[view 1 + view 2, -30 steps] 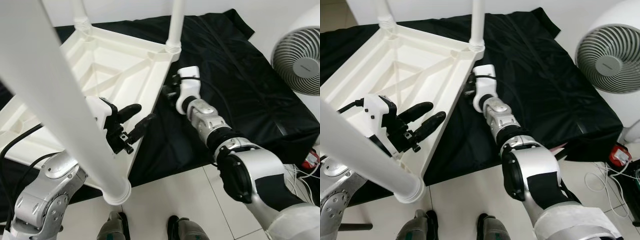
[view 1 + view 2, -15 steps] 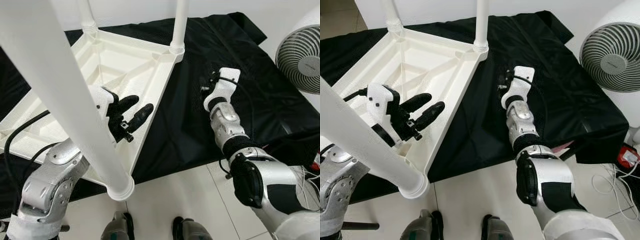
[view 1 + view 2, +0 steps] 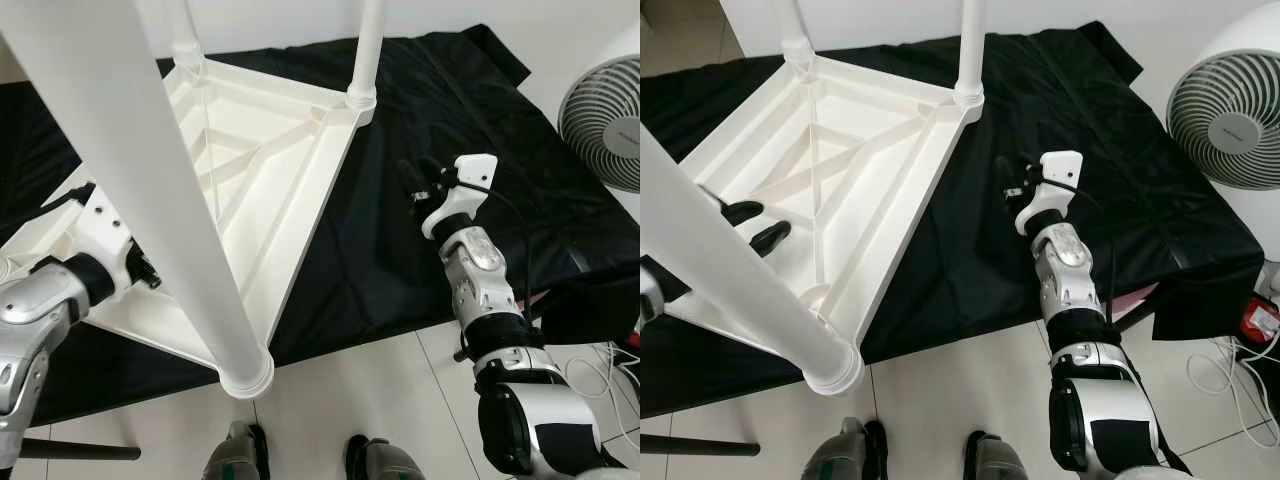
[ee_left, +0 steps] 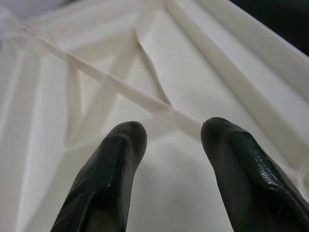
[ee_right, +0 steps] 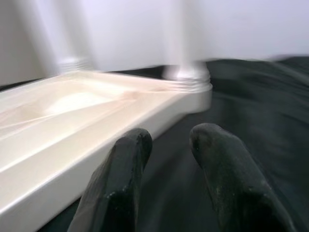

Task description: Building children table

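Looking from the left eye: children's table lies upside down on a black cloth, with 3 white legs pointing up. Right tool hovers over the cloth, just beside the table's edge, holding nothing.

Right eye: left tool sits over the ribbed underside, near the closest leg.

Left wrist: fingers parted, empty, above the crossing ribs.

Right wrist: fingers apart, facing a corner leg socket.

Judgement: grip the frame's edge with both tools before any lift or turn.
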`<state>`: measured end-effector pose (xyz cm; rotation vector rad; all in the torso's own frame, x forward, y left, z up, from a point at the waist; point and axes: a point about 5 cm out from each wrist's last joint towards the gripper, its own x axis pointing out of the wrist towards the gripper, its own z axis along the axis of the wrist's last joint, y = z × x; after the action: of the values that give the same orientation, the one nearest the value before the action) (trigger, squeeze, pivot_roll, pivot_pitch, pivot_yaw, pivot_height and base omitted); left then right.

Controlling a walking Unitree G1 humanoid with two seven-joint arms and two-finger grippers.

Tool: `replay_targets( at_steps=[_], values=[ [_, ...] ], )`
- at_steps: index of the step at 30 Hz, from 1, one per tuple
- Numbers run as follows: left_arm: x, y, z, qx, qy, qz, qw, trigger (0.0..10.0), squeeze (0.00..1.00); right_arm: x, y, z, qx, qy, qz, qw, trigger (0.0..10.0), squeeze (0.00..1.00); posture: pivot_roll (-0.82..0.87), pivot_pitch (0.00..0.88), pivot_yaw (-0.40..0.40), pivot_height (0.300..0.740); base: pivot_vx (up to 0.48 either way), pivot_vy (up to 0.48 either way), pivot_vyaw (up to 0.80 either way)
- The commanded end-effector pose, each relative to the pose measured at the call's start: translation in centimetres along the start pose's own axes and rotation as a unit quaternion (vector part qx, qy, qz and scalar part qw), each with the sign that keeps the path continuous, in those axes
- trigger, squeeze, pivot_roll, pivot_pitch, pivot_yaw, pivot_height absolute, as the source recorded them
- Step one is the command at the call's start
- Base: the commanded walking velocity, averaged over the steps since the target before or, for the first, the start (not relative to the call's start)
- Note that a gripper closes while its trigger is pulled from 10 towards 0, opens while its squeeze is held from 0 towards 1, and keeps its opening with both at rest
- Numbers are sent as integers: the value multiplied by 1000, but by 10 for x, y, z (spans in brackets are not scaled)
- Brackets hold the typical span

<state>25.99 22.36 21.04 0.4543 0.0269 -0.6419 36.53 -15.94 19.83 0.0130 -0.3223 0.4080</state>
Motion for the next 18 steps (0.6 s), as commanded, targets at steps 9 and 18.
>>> replay_targets(
  at_steps=[9, 18],
  values=[
    [-15, -30, -20, 33, 51, -194, 979, 10000, 0, -19, 18, 10, -2, 29, 127, 991, 10000, 0, 39, 191, 43, 740, 0, 0, 0],
    [-15, -20, -25, 86, 72, -201, 973, 10000, 0, -26, 15, 18, -11, 49, 148, 988, 10000, 0, 40, 190, 40, 740, 0, 0, 0]
  ],
)
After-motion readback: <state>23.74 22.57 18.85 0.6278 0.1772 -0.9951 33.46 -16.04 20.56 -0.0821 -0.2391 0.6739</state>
